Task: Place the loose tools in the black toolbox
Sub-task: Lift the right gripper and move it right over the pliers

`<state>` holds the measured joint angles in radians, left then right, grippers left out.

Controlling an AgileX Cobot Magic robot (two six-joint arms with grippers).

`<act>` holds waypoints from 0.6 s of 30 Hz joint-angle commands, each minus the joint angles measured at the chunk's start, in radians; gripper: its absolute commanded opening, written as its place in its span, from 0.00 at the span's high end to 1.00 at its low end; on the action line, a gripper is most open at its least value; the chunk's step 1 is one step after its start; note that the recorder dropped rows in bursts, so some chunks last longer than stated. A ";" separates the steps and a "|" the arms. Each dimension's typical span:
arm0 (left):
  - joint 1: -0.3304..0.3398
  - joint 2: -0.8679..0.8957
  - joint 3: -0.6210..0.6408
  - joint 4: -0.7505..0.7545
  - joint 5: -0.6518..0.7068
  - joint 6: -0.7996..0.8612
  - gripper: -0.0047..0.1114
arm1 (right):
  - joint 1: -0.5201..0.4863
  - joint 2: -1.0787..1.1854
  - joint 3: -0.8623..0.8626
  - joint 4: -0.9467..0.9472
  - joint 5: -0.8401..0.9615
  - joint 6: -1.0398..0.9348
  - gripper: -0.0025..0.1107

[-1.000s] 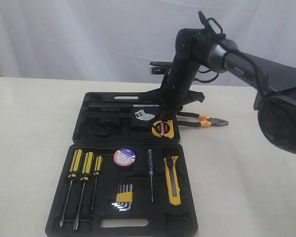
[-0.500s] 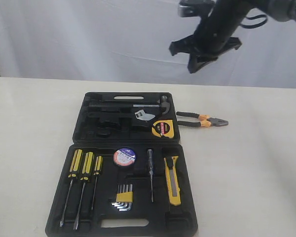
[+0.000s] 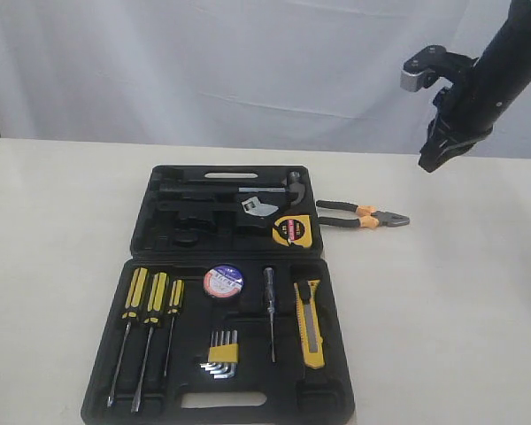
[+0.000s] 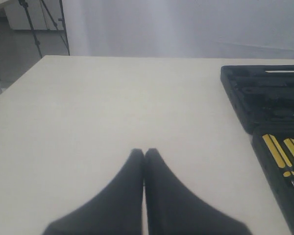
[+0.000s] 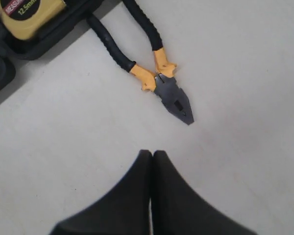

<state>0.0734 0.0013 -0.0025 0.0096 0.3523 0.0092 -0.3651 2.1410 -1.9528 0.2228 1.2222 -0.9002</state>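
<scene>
The black toolbox (image 3: pixel 144 212) lies open on the table, its two halves side by side. The orange-and-black pliers (image 3: pixel 363 215) rest on the table just right of the far half. The tape measure (image 3: pixel 293 230) sits in the far half; the tape roll (image 3: pixel 223 282) and yellow utility knife (image 3: pixel 309 322) lie in the near half. My right gripper (image 3: pixel 427 164) hangs shut and empty, high and to the right of the pliers. In the right wrist view it (image 5: pixel 152 154) points just short of the pliers' nose (image 5: pixel 176 103). My left gripper (image 4: pixel 144 152) is shut over bare table, left of the toolbox (image 4: pixel 264 93).
Three yellow-and-black screwdrivers (image 3: pixel 150 301), a hex key set (image 3: pixel 221 352) and a thin tester screwdriver (image 3: pixel 270 310) occupy the near half. A hammer and a wrench (image 3: pixel 258 206) lie in the far half. A white curtain backs the table.
The right arm has lifted from over the toolbox's far half and swung up and to the right. The tools have not moved.
</scene>
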 commanded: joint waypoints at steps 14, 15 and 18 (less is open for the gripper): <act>-0.005 -0.001 0.003 -0.010 -0.010 -0.002 0.96 | -0.005 0.023 0.000 0.021 -0.001 0.109 0.98; -0.005 -0.001 0.003 -0.010 -0.010 -0.002 0.96 | -0.005 0.026 0.000 0.021 -0.001 0.109 0.98; -0.005 -0.001 0.003 -0.010 -0.010 -0.002 0.96 | -0.005 0.045 0.000 0.021 -0.001 0.109 0.98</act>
<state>0.0734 0.0013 -0.0025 0.0096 0.3523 0.0092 -0.3651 2.1737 -1.9528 0.2403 1.2222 -0.7945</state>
